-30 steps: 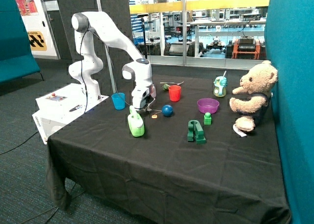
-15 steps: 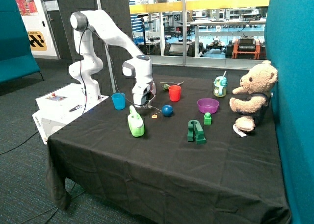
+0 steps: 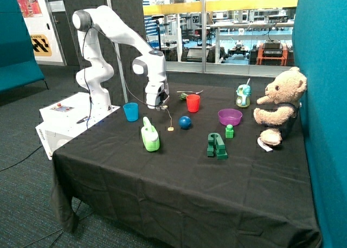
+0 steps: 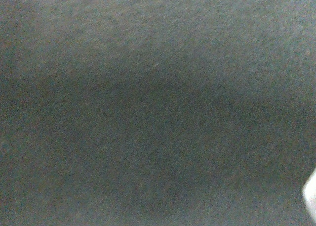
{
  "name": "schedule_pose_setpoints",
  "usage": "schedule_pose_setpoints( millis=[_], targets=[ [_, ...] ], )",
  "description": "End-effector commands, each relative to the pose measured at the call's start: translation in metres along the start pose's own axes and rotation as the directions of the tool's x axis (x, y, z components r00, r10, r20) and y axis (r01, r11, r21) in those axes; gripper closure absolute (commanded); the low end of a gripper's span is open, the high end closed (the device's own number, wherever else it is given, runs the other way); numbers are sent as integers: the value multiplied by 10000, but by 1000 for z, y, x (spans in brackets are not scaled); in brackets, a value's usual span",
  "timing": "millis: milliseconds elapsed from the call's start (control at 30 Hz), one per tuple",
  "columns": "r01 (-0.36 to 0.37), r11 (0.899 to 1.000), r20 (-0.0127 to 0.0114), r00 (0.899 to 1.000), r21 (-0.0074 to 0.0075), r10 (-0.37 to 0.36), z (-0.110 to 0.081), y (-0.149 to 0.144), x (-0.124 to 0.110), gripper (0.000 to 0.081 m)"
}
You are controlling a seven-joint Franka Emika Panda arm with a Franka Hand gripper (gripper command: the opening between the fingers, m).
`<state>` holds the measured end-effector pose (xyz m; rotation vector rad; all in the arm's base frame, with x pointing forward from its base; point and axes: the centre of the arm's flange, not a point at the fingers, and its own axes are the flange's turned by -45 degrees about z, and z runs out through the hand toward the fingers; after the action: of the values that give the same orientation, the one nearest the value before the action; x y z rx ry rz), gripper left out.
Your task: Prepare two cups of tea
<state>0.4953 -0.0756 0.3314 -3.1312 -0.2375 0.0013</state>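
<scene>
A light blue cup (image 3: 130, 112) and a red cup (image 3: 193, 103) stand upright on the black cloth, one on each side of my gripper (image 3: 161, 107). The gripper hangs above the cloth between them, shut on a tea bag. The bag's thin string runs down from the fingers to a small pale tag (image 3: 170, 128) at the cloth, beside the blue ball (image 3: 185, 122). The wrist view shows only dark cloth and a white bit (image 4: 311, 196) at its edge. A second tea bag is not to be made out.
A green watering can (image 3: 150, 137) stands just in front of the gripper. Green blocks (image 3: 217, 145), a purple bowl (image 3: 230, 116), a lidded straw cup (image 3: 243, 96) and a teddy bear (image 3: 279, 104) are on the far side. A green item (image 3: 183, 95) lies behind the red cup.
The gripper has risen from the cloth and moved back a little, drawing the string up. The tag stays at about the same spot near the blue ball.
</scene>
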Motion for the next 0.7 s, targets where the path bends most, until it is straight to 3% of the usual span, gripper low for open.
schedule_pose_setpoints(
  millis=[0,667],
  targets=[
    [785,9969,-6,9969,-15,-785,-26,-18,-25,808],
    [1069,9943,-6,9943,-15,-1069,-52,4,-117,808]
  ],
)
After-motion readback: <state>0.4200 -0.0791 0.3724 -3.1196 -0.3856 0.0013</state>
